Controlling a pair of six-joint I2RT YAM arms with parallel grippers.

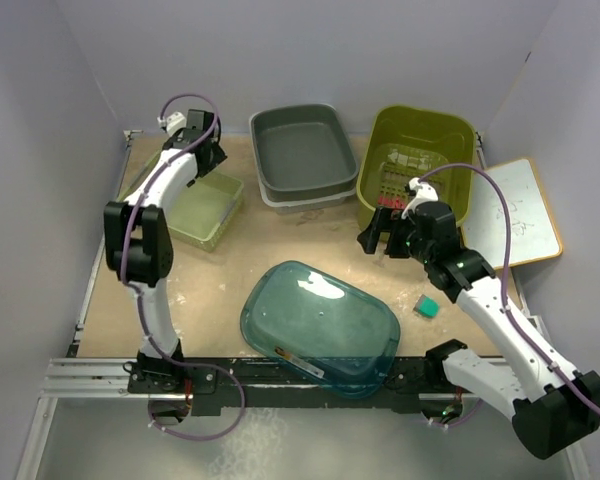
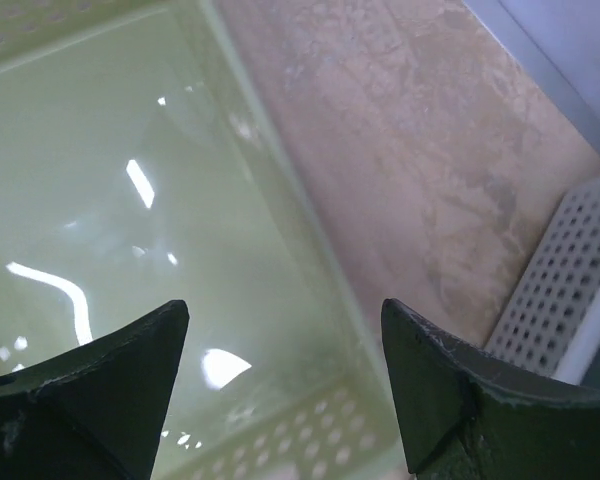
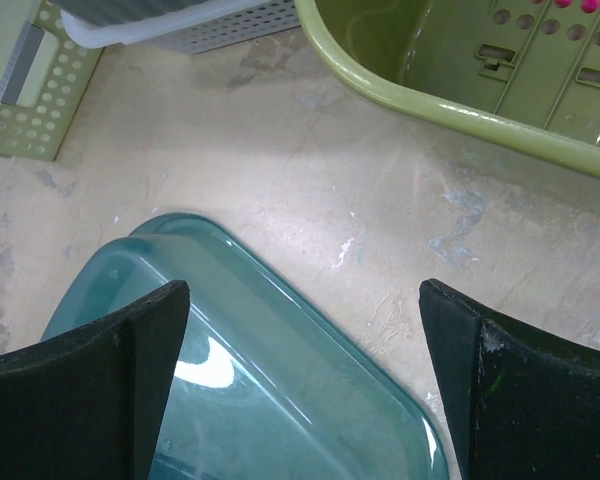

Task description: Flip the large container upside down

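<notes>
While the right pincer gapes, the container lies below, seemingly inverted.

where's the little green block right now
In the top view the green block lies on the right of the table, just right of the teal container and beside the right arm.

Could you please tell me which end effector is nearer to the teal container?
Right. The right end effector hovers by the teal container's far edge; the left end effector is far off, above the pale green bin.
</notes>
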